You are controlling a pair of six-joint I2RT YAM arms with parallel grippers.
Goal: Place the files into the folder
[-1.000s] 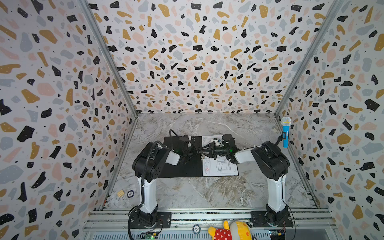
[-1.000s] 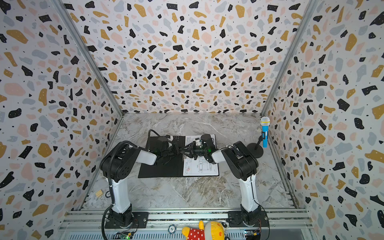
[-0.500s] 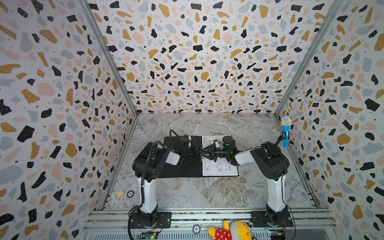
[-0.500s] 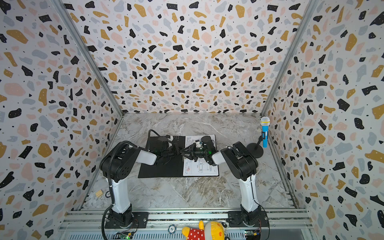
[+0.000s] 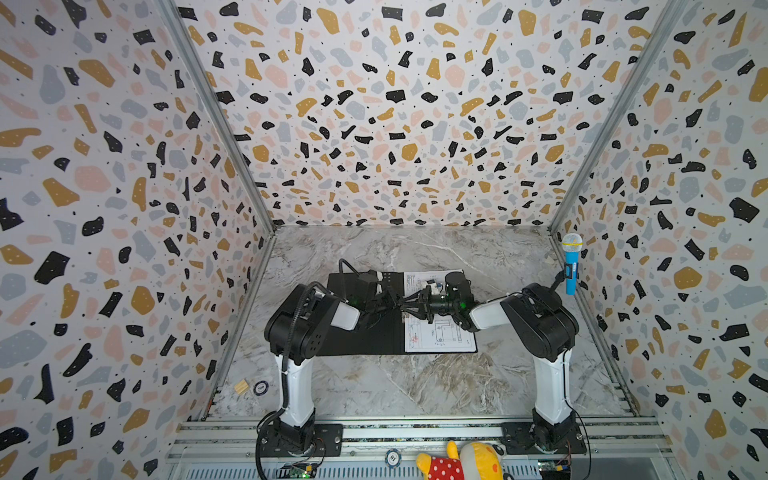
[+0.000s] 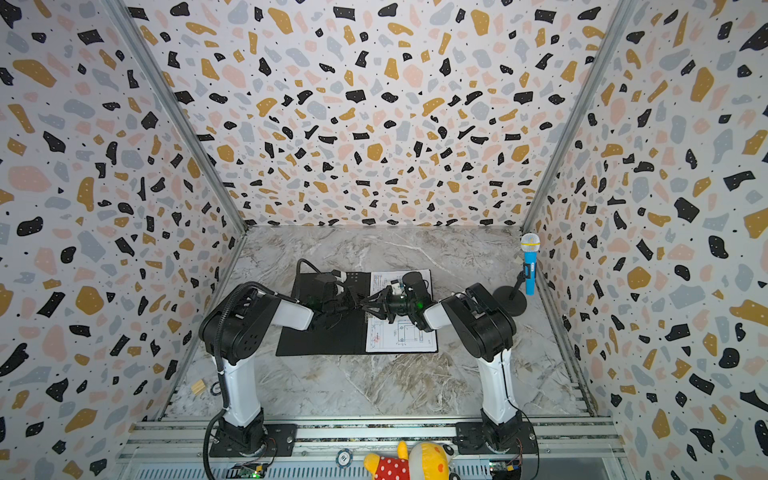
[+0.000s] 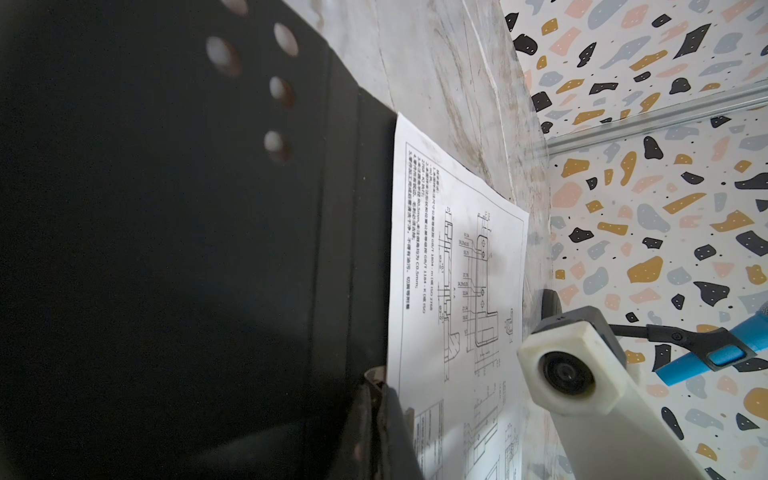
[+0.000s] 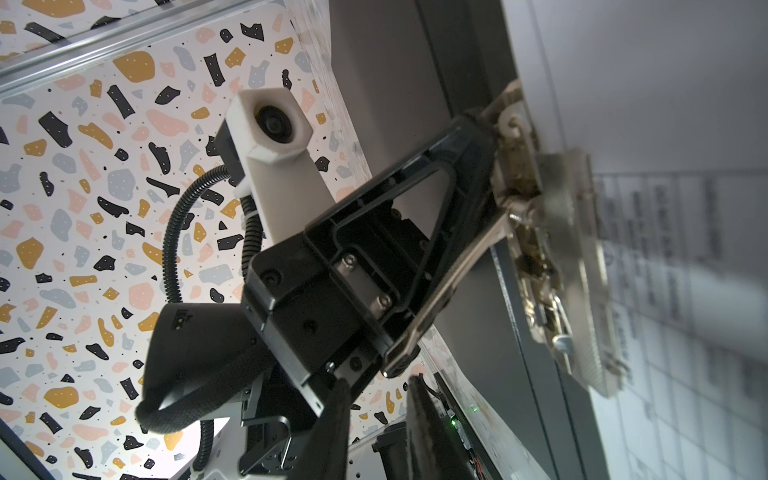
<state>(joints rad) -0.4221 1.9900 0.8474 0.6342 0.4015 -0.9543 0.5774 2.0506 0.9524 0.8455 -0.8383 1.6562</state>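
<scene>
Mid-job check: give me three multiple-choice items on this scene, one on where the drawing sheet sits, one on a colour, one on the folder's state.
1. Where on the folder does the drawing sheet lie?
A. on the left half
B. on the right half
C. across both halves

2. What colour is the handle of the microphone?
A. red
B. green
C. blue

3. What state is the folder in?
A. open flat, black inside facing up
B. shut
C. standing on its edge

Answers:
1 B: in both top views the white sheet covers the half on the right arm's side, while the other half shows bare black.
2 C: the handle is bright blue under a pale head.
3 A: both black halves lie spread flat on the table.
</scene>
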